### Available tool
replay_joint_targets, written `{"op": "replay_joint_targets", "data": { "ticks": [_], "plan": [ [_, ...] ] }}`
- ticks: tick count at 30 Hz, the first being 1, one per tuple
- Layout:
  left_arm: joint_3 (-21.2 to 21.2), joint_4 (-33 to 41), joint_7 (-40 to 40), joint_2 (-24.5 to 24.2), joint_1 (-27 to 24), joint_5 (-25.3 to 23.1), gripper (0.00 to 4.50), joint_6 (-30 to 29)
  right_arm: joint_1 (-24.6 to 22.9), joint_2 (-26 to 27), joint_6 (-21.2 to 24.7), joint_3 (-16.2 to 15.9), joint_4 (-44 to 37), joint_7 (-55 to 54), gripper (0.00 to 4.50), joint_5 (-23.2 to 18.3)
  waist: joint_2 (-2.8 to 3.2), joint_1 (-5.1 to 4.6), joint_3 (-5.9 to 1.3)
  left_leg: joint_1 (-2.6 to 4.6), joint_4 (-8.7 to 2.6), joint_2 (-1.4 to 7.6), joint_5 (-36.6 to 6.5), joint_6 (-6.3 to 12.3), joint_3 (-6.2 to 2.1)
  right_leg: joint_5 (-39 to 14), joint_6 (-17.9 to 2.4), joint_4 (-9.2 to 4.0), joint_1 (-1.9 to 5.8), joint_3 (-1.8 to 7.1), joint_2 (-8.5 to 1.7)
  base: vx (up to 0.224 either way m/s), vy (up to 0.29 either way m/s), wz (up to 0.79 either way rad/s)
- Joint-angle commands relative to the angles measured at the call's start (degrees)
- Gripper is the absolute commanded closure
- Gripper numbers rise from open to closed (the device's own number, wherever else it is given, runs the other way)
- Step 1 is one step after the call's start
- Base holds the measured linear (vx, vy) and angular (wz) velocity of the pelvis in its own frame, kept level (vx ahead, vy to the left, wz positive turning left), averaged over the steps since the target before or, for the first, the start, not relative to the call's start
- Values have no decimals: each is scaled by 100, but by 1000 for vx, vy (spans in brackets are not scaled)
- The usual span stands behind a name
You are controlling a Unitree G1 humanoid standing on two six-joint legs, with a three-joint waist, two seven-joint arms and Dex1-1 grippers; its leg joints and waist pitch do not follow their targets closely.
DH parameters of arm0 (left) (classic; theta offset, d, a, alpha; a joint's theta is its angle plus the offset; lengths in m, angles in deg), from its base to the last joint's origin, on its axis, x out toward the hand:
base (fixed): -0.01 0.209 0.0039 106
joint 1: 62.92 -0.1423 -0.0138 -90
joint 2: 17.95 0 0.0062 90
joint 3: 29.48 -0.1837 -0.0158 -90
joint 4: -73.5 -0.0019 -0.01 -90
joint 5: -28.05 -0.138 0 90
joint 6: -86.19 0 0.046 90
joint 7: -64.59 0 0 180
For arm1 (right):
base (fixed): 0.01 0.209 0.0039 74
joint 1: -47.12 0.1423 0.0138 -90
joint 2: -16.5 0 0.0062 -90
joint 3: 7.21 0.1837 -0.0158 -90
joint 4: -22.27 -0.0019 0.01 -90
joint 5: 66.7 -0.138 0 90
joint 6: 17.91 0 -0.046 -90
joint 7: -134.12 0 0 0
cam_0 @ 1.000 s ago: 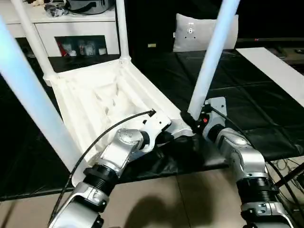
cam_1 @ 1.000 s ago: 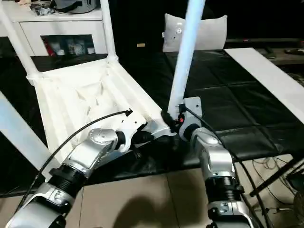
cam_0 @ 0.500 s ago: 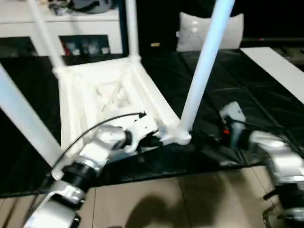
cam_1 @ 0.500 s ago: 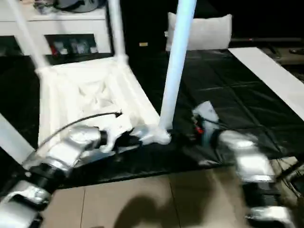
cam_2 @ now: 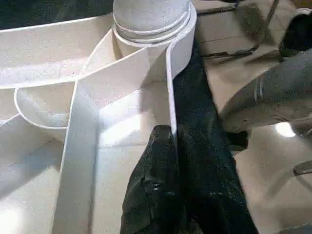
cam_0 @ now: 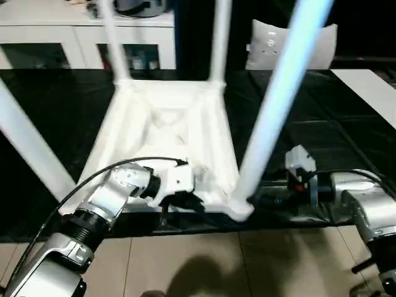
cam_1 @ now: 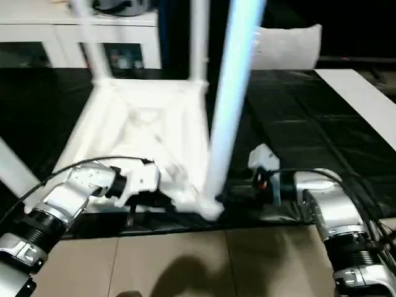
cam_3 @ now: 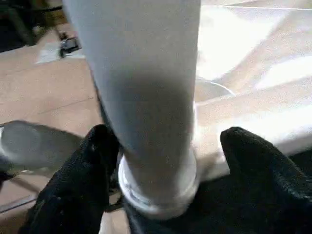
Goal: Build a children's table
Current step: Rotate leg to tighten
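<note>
The children's table [cam_0: 167, 117] lies upside down on the black mat, white and ribbed, with several legs standing up from its corner sockets. My left gripper [cam_2: 170, 134] is shut on the thin near rim wall [cam_2: 171, 97], close to the near right corner socket [cam_2: 151, 29]; the head view shows my left gripper [cam_0: 185, 201] at the front edge. The near right leg [cam_0: 272, 117] rises from that socket. My right gripper [cam_3: 165, 141] is open, one finger [cam_3: 92, 165] on each side of that leg's foot [cam_3: 156, 190]. The other finger [cam_3: 253, 161] stands apart from the leg.
A white cabinet [cam_0: 62, 31] stands at the back left and a pale cushion [cam_0: 278, 46] at the back right. The black mat [cam_0: 346, 124] runs to a white board [cam_0: 371, 86] on the right. Tan floor [cam_0: 216, 260] lies before the mat's near edge.
The whole picture has shifted. My right gripper drew back from the leg's foot half a second ago and now stands around it again. My left gripper keeps its hold on the rim.
</note>
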Motion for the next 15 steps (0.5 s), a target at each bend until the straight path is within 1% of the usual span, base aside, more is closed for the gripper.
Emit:
{"op": "replay_joint_targets", "data": {
  "ticks": [1,2,3,4,6,7,8,10,12,14,15],
  "plan": [
    [-249,42,189,69,1,-119,450,138,116,-13,-29,-71,78,219,121,-76,-64,-47,-306,30,-394,212,-1511,273,-30,-2507,-662,-421,280,311,-410,0,0,0],
    [-244,18,186,78,16,-127,450,148,127,-6,-20,-100,101,278,147,-72,-90,-51,-306,23,-394,206,-1528,266,-31,-2560,-622,-427,283,308,-411,0,0,0],
    [-238,-22,166,77,39,-148,450,175,164,5,-22,-157,194,379,157,-77,-78,-51,-307,24,-393,206,-1544,262,-38,-2595,-620,-424,280,304,-414,0,0,0],
    [-238,-24,165,77,40,-149,450,176,166,5,-22,-159,199,383,157,-77,-71,-54,-306,26,-393,206,-1564,259,-38,-2628,-616,-432,274,303,-413,0,0,0],
    [-235,-99,118,55,67,-189,450,212,205,-1,-42,-218,293,483,163,-65,-80,-55,-307,25,-392,204,-1588,240,-41,-2662,-587,-440,275,304,-415,0,0,0],
    [-231,-150,97,42,80,-207,450,236,215,-8,-46,-245,309,515,189,-55,-73,-52,-308,22,-391,202,-1576,241,-44,-2646,-581,-438,275,304,-411,0,0,0],
    [-228,-175,89,35,85,-213,450,246,220,-11,-44,-257,315,532,200,-52,-84,-53,-314,20,-388,198,-1548,242,-41,-2598,-586,-431,280,303,-407,0,0,0],
    [-214,-201,81,34,92,-216,450,246,229,-13,-31,-255,320,569,203,-52,-88,-50,-309,20,-387,198,-1528,241,-40,-2610,-584,-429,276,307,-409,0,0,0],
    [-193,-226,70,37,97,-213,450,238,242,-6,1,-250,335,637,232,-77,-84,-45,-313,19,-385,198,-1506,246,-39,-2600,-583,-427,277,307,-408,0,0,0],
    [-185,-232,72,38,95,-206,450,233,244,0,9,-250,340,653,240,-87,-89,-43,-313,9,-385,198,-1474,250,-40,-2562,-585,-418,282,307,-405,0,0,0],
    [-171,-234,62,47,92,-192,450,214,234,10,36,-244,327,669,246,-117,-74,-44,-313,18,-385,199,-1488,248,-38,-2581,-586,-425,276,307,-405,0,0,0]
  ]
}}
